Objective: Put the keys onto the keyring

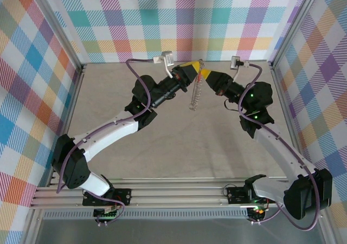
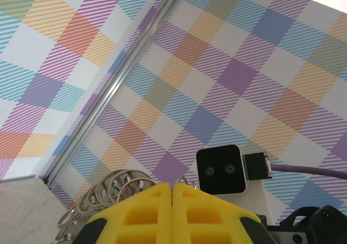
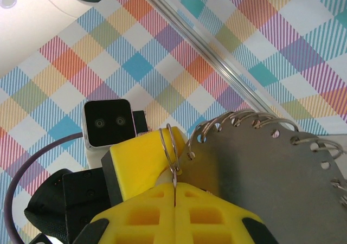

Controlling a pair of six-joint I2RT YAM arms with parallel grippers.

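- Grey plate [image 3: 271, 179]: a flat sheet with holes along one edge and a row of wire rings [image 3: 255, 118] threaded through them. From above, it hangs edge-on between the two arms, over the far half of the table [image 1: 162, 146].
- Keyring [image 3: 169, 146]: a single thin wire ring, upright, just beside the plate's corner. Its lower end runs into the seam between the right gripper's fingers.
- Right gripper [image 3: 174, 192]: its yellow fingers are pressed together directly below that corner of the plate, pinching the keyring's wire.
- Left gripper [image 2: 172, 195]: its yellow fingers are closed flush, with no gap at the seam. Its tip is just beside the same corner of the plate, opposite the right gripper. Whether anything lies between its fingers cannot be told.
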